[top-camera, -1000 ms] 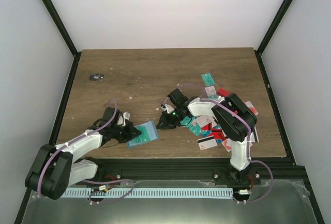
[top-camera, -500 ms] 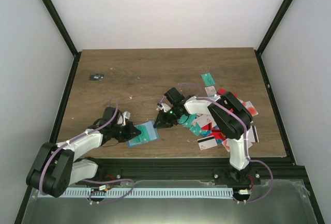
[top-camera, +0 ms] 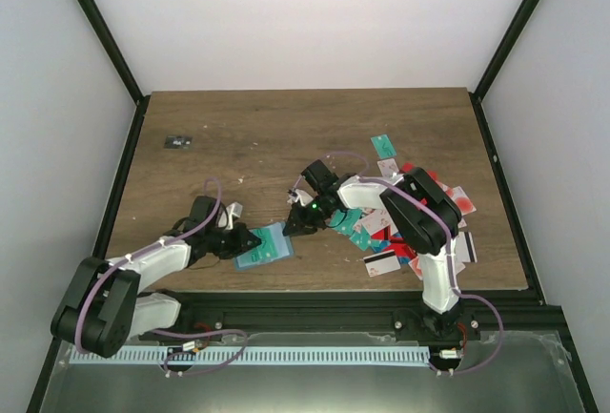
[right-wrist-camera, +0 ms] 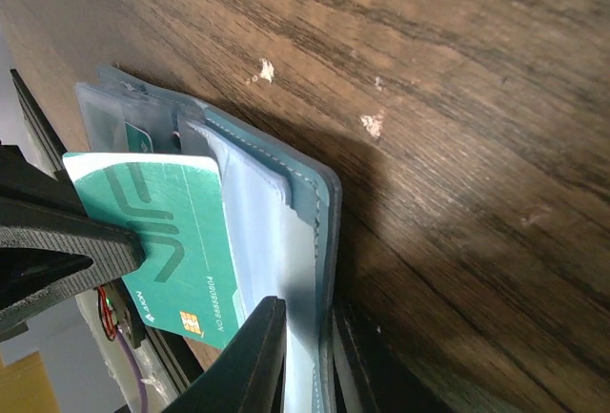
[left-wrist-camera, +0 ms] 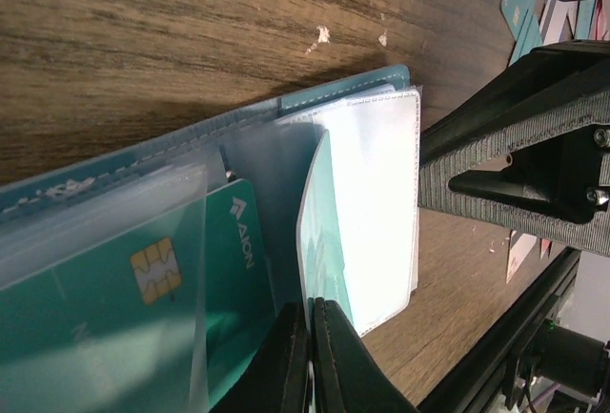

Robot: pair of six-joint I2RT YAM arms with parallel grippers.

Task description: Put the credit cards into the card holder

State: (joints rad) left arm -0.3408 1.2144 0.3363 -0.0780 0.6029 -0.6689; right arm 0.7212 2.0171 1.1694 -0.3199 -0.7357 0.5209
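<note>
The blue-grey card holder (top-camera: 270,249) lies open near the table's front edge, its clear sleeves fanned up (left-wrist-camera: 376,184). My left gripper (top-camera: 249,239) is at its left side, shut on a teal credit card (left-wrist-camera: 322,241) that stands on edge between the sleeves. The same card shows green with a chip in the right wrist view (right-wrist-camera: 162,241). My right gripper (top-camera: 294,226) pinches the holder's right edge (right-wrist-camera: 310,198), cover and sleeves between its fingers. Another teal card with a chip (left-wrist-camera: 162,279) sits inside a sleeve. Several loose credit cards (top-camera: 396,237) lie heaped at the right.
A tiny black object with white marks (top-camera: 177,141) lies at the far left of the wooden table (top-camera: 286,136). A black frame rail (top-camera: 334,299) runs along the front edge, just beyond the holder. My right arm's forearm stretches over the card heap.
My right gripper has moved slightly left at the holder and narrowed onto its right edge. The left gripper, still shut on the card, has edged slightly toward the holder.
</note>
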